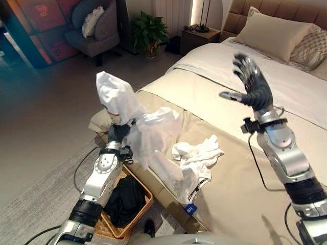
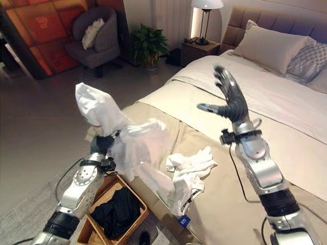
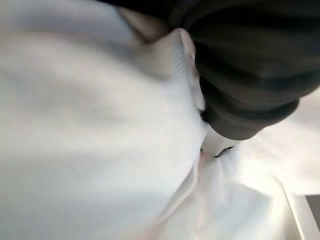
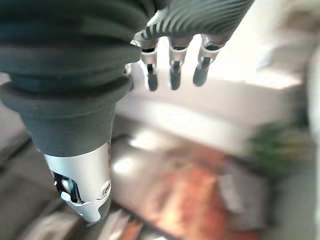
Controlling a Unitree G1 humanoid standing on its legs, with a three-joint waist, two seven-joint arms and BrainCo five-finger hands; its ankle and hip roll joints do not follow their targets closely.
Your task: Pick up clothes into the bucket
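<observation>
The left hand is wrapped in the white garment; its fingers are closed on the cloth. In the left wrist view, white cloth covers everything past the dark cover. The wicker basket is partly hidden behind the left arm. The room beyond the right hand is blurred. The bed is cut off at the right edge.
</observation>
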